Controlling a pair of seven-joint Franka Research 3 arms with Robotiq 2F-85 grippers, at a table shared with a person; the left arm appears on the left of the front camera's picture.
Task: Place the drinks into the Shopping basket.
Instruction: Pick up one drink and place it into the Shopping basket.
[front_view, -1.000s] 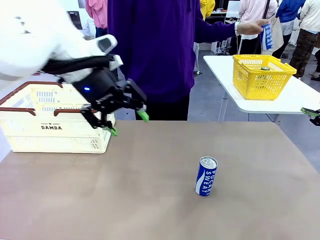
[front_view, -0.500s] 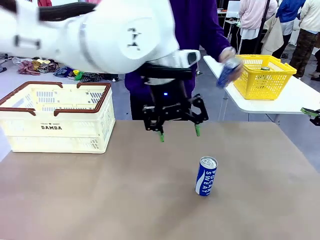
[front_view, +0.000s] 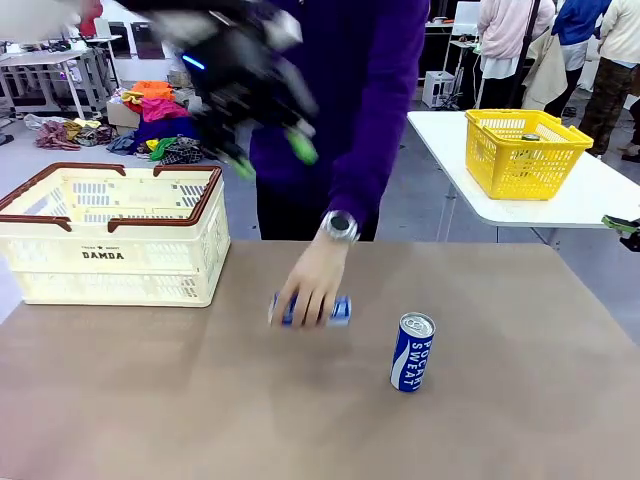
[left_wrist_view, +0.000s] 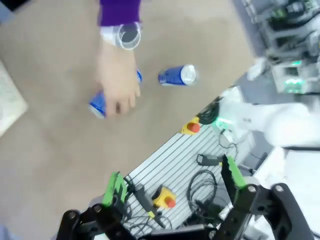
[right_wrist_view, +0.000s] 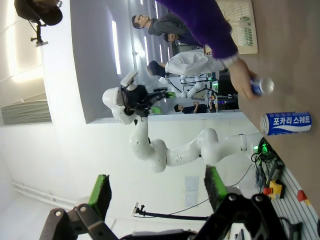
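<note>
While the person's hand lays one blue can flat at frame centre, a second can stands lower right. Neither is in the Shopping basket, mid-left. Left gripper is upper centre-left, spread and empty. Right gripper is spread too. Both picks look pending.

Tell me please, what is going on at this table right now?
A person's hand holds a blue can low on the table, seemingly on its side, beside a second blue can that stands upright. The left gripper hangs open and empty high above the table. The right gripper is open too, holding nothing. Both cans are outside the Shopping basket at the table's left end.
</note>
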